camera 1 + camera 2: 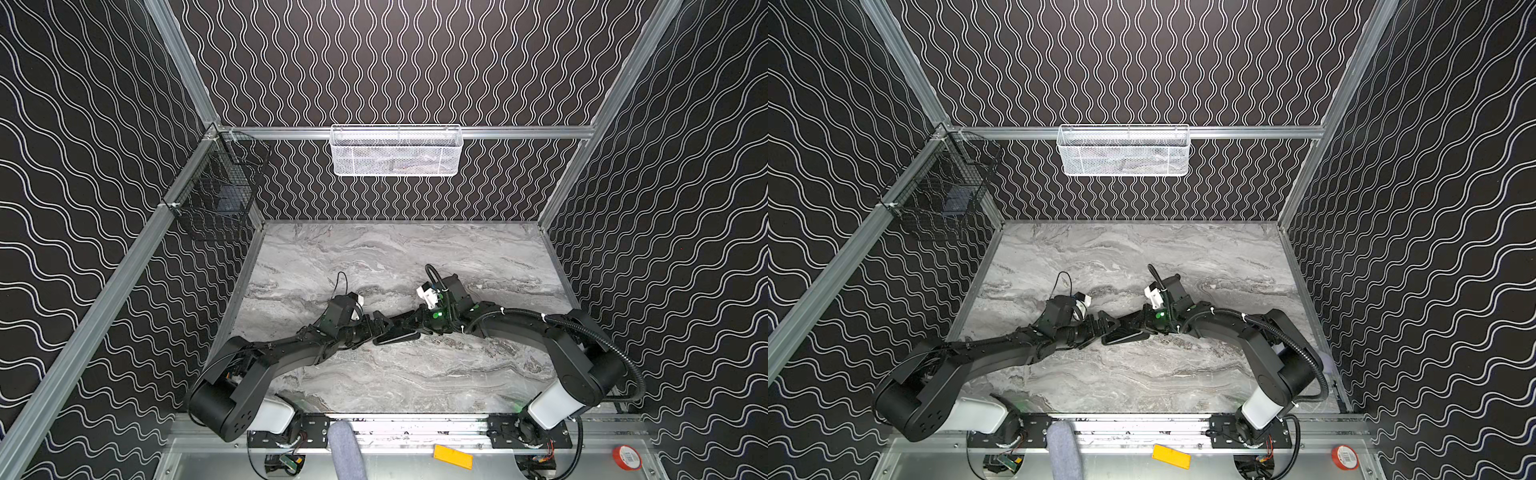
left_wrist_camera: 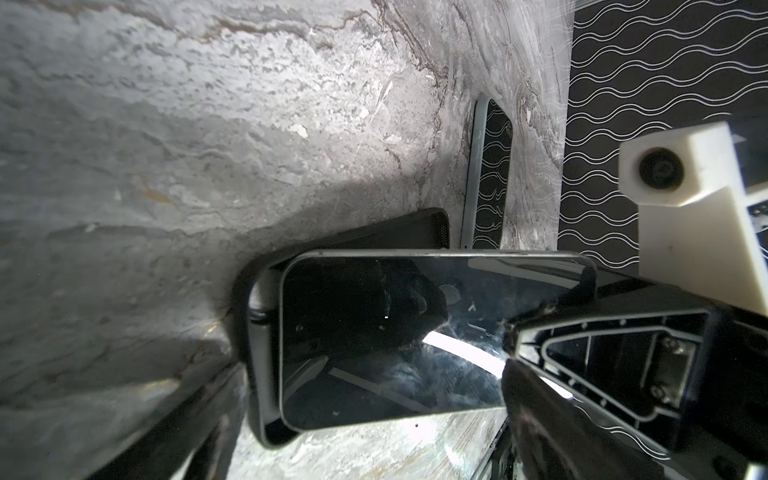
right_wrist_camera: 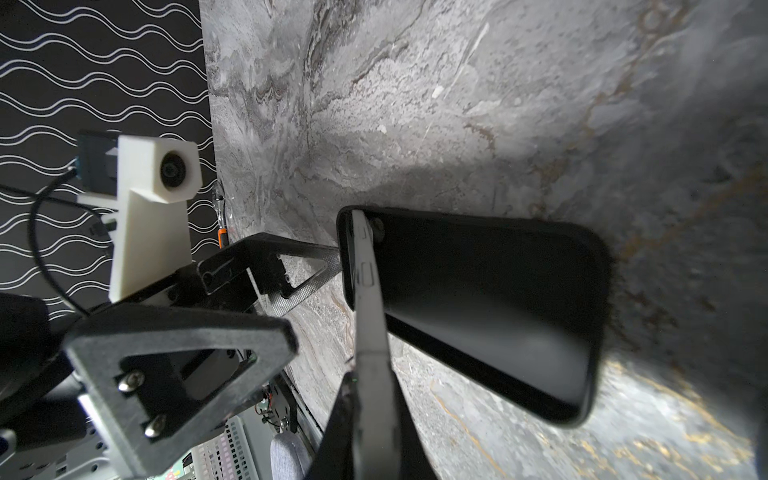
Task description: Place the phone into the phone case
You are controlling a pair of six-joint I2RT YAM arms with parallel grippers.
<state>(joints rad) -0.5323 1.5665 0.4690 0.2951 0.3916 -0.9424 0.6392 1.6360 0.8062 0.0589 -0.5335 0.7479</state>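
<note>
The right gripper (image 3: 365,386) is clamped tight on one end of the phone (image 2: 395,340), holding it low over the marble table (image 1: 374,257), midway between the two arms. The phone's other end sits tucked into the end of the black phone case (image 3: 490,316); the rest tilts away from the case's open hollow. The left gripper (image 1: 376,332) is spread wide and holds nothing, one finger (image 3: 307,274) just at the case's end. On the back rail hangs a white mesh basket (image 1: 395,151) with something pale inside that I can't make out. The black wire basket (image 1: 216,191) on the left holds a dark boxy thing (image 1: 226,201).
</note>
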